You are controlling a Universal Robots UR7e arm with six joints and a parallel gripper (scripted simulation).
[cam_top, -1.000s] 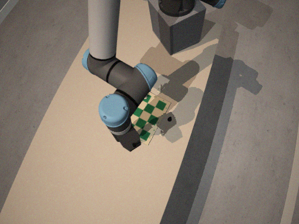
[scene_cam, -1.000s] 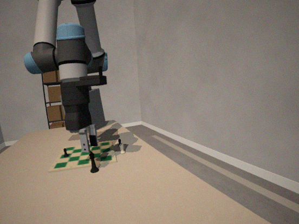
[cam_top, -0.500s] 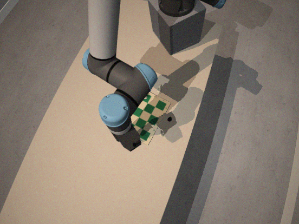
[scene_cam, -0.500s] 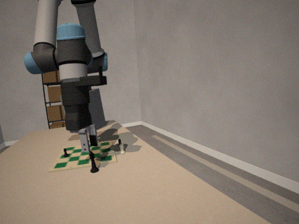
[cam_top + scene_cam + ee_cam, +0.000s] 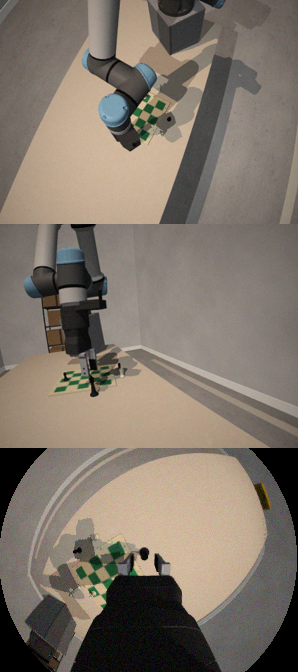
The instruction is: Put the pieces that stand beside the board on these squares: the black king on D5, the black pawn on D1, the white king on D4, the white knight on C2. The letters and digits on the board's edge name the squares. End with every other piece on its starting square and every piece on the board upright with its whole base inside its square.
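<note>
The green and cream chessboard (image 5: 160, 105) (image 5: 60, 389) (image 5: 99, 579) lies on the tan table. A tall black piece (image 5: 93, 386), by its look the black king, stands upright just off the board's near edge. My gripper (image 5: 88, 364) (image 5: 144, 559) is open and empty; it hangs low over the board just behind that piece. A small black piece (image 5: 65, 376) stands on the board's left side. A small white piece (image 5: 122, 372) and a small black piece (image 5: 119, 366) (image 5: 169, 118) stand beside the board's right edge. In the top view the arm hides the gripper and much of the board.
The arm's grey pedestal (image 5: 179, 30) stands behind the board. A shelf with cardboard boxes (image 5: 52, 318) stands at the back wall. The table's edge runs along a grey floor (image 5: 243, 135) to the right.
</note>
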